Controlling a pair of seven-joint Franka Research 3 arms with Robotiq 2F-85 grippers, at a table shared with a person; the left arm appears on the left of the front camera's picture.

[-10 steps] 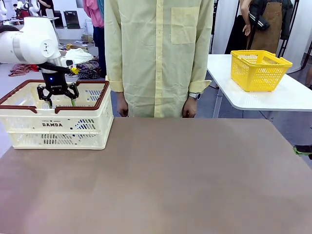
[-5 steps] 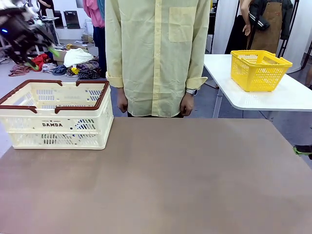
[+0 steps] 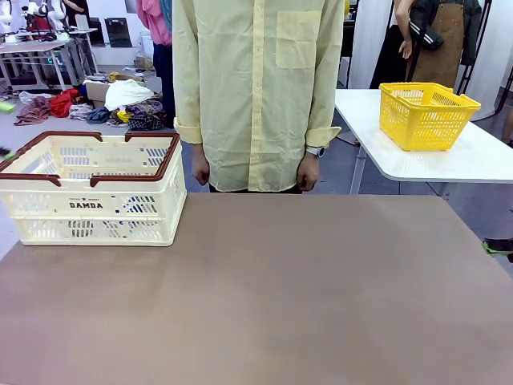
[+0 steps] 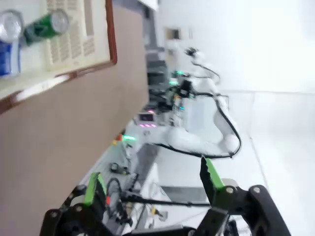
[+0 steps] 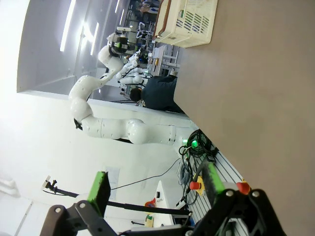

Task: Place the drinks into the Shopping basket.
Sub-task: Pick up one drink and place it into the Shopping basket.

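Note:
The cream Shopping basket (image 3: 88,192) with the brown rim stands on the table's far left. In the left wrist view both drinks lie inside the basket (image 4: 78,34): a green can (image 4: 47,27) and, beside it, a blue can (image 4: 10,46), silver tops showing. My left gripper (image 4: 152,184) is open and holds nothing, drawn well back from the basket. My right gripper (image 5: 156,187) is also open and holds nothing, far from the basket (image 5: 189,19) across bare tabletop. A green fingertip (image 3: 495,248) pokes in at the front view's right edge.
A person in a yellow shirt (image 3: 256,88) stands at the table's far edge with both hands down. A bright yellow basket (image 3: 425,115) sits on a white side table (image 3: 449,160) to the right. The brown tabletop (image 3: 280,297) is bare in the middle and front.
My left gripper hung open over the basket a second ago; it has since lifted up and away to the left, almost out of the front view. The basket and person have not moved.

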